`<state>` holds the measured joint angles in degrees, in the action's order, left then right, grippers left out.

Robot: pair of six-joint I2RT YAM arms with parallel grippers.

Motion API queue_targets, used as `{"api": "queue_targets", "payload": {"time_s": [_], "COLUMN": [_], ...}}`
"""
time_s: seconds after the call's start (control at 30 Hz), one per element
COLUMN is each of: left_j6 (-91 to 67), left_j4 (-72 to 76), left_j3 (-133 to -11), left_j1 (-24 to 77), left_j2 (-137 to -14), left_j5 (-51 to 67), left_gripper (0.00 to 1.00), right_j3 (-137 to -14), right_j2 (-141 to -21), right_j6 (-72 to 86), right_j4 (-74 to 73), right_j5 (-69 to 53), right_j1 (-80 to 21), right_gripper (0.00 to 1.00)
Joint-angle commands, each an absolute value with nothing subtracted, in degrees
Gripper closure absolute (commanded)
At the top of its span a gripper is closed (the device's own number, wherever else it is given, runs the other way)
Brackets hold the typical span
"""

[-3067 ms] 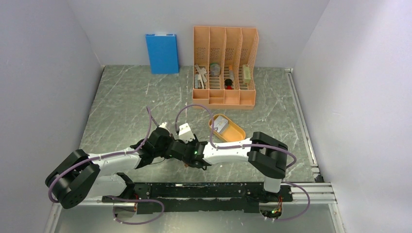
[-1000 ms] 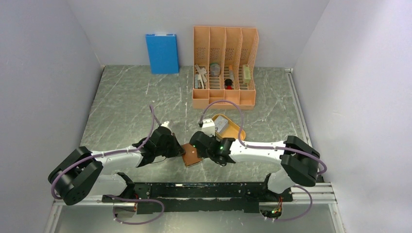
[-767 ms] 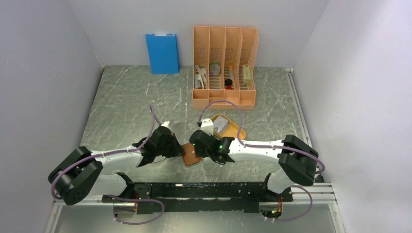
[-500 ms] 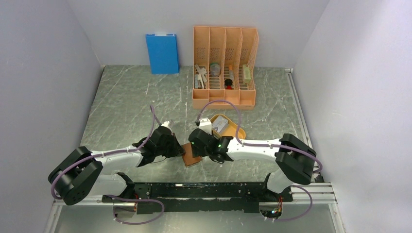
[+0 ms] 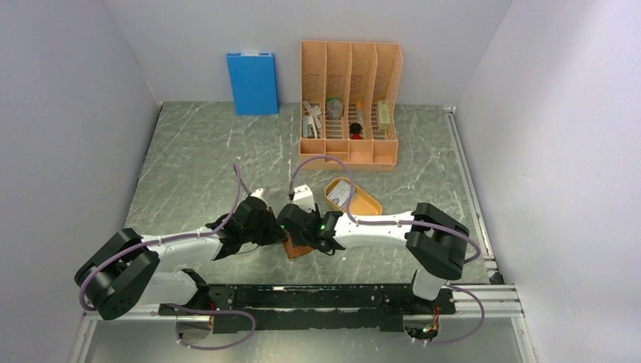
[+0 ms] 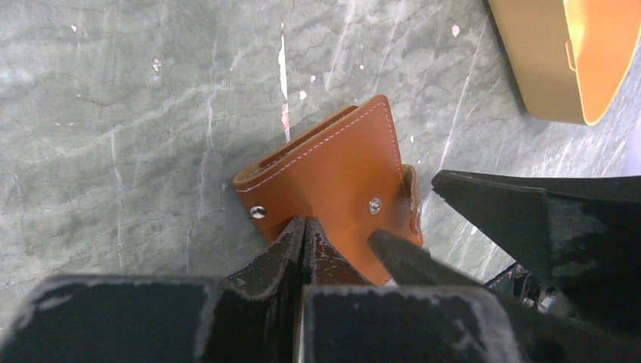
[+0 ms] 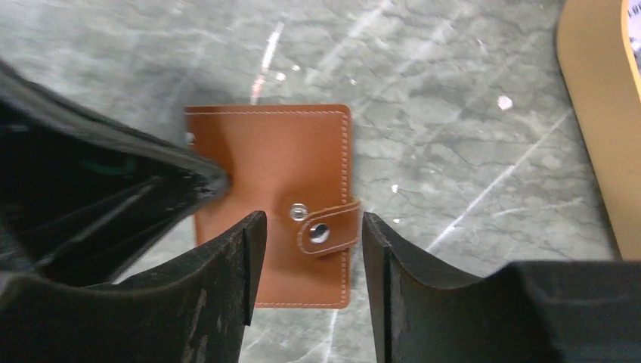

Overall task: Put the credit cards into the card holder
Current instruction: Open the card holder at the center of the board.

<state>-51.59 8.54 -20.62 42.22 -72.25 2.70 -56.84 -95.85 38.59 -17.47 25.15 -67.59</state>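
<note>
Nearest to us, close to the near edge of the table [image 5: 196,166] and about midway along it, the card holder [image 7: 280,170] lies flat and closed, its snap tab [image 7: 329,228] unfastened at one long edge. The left gripper [image 6: 304,231] has its fingers pressed together into a single point. That point rests at the holder's edge between the two snaps, holding nothing; we read it as pinning the leather down. The right gripper [image 7: 311,227] hangs over the holder with its fingers apart, one on each side of the snap tab and not clamped on it.

We judge the holder to be light, soft leather that would slide on the smooth stone if nudged sideways. It would also flex rather than lift as one stiff piece, so it needs holding down while it is opened. The tab is the place to take hold: pinch its free end and fold it back, with the other arm keeping weight on the cover.

Beyond it, to the right and nearer the middle of the table, sits the orange oval tray [image 5: 361,203] with the credit cards [image 5: 342,194] lying in its left end. We expect them to be thin, stiff and slick, hard to pinch while flat. The tray's sloping wall may help tip an edge up for a grip across the short sides.

At the far edge stand the orange desk organizer [image 5: 349,98] and, to its left, a blue box [image 5: 252,83] against the back wall.
</note>
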Motion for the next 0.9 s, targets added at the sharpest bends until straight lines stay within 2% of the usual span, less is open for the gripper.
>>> {"api": "queue_targets", "payload": {"time_s": [0.0,0.33,0.4,0.47,0.57,0.63,0.77,0.87], "left_j6": [-49.58,-49.22,-49.26,-49.11,-48.43,-47.94,-47.47,-47.78], "left_j4": [3.93,3.37,3.47,3.31,2.50,2.08,1.34,1.12], "left_j3": [-19.86,-19.95,-20.02,-20.47,-21.34,-21.64,-21.44,-20.70], "left_j1": [42.28,42.28,42.26,42.28,42.28,42.28,42.36,42.34], "left_j2": [-72.27,-71.71,-71.78,-71.95,-71.22,-69.72,-65.60,-62.94], "left_j5": [0.33,0.15,0.31,0.59,1.71,2.57,4.30,5.49], "left_gripper": [0.95,0.95,0.95,0.95,0.95,0.87,0.54,0.41], "right_j3": [-58.09,-55.07,-54.58,-53.70,-51.46,-49.74,-47.31,-45.68], "right_j2": [-97.94,-95.77,-95.31,-94.03,-90.18,-86.96,-82.14,-79.43], "right_j6": [39.77,40.69,40.41,40.01,38.92,37.07,35.08,35.02], "right_j4": [-22.36,-21.46,-20.74,-19.22,-17.05,-14.81,-12.44,-10.89], "right_j5": [29.31,28.77,27.93,27.17,25.80,23.56,19.12,17.31], "right_j1": [-67.43,-65.16,-64.96,-64.95,-64.95,-64.95,-65.03,-65.08], "right_gripper": [0.50,0.78,0.86,0.99,1.00,1.00,1.00,1.00]}}
